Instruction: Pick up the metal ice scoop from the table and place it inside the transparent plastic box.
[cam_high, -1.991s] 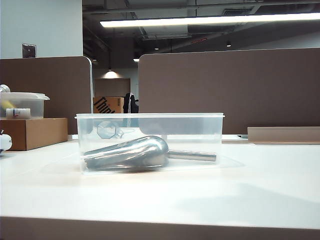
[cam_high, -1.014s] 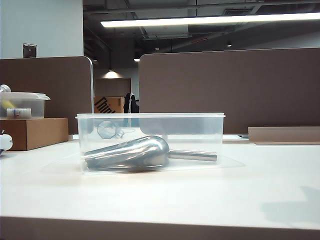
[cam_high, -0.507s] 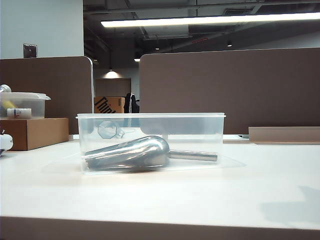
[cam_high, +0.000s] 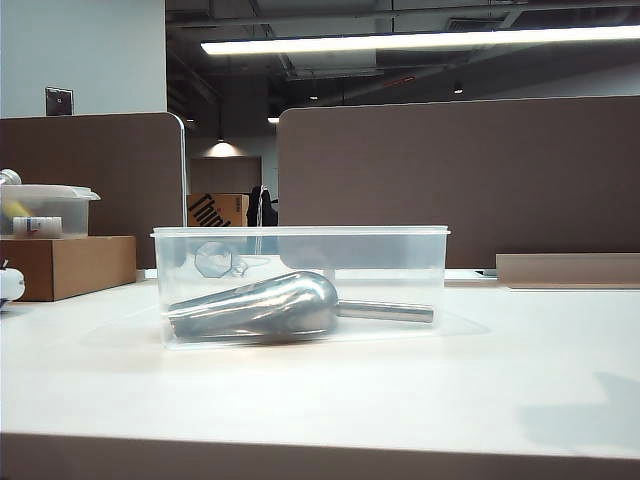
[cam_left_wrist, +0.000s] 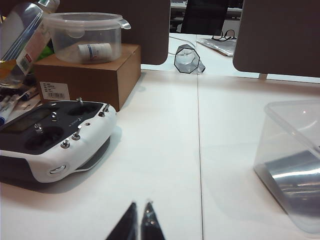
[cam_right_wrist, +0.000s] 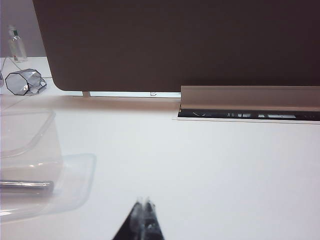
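- Shiny silver steel ice scoop (cam_high: 262, 305) lying on its side inside the large clear rectangular plastic box (cam_high: 300, 240), rounded bowl toward the left of the exterior view, straight cylindrical handle pointing right with its end close to the box's right wall.
- Box standing upright on the wide flat white table (cam_high: 330, 390), roughly mid-table, rim uncovered.
- Faceted clear glass tumbler (cam_left_wrist: 187, 59) lying tipped over on the table beyond the box, also visible through the box wall in the exterior view.
- Left pincer (cam_left_wrist: 141, 222) low over bare table, black fingertips pressed together, pinching nothing; box corner with a glint of scoop off to one side of it, well apart.
- White handheld remote controller with black panel and small silver toggles (cam_left_wrist: 55, 145) resting on the table near the left pincer, on the side away from the box.
- Brown cardboard box (cam_left_wrist: 92, 75) behind the controller, carrying a smaller clear lidded plastic tub (cam_left_wrist: 87, 35).
- Right pincer (cam_right_wrist: 144, 220) over bare table, tips closed against each other, empty; box edge and scoop handle end off to its side, not touching.
- Brown partition panel (cam_right_wrist: 175, 45) along the table's far edge.
- Neither arm visible in the exterior view.
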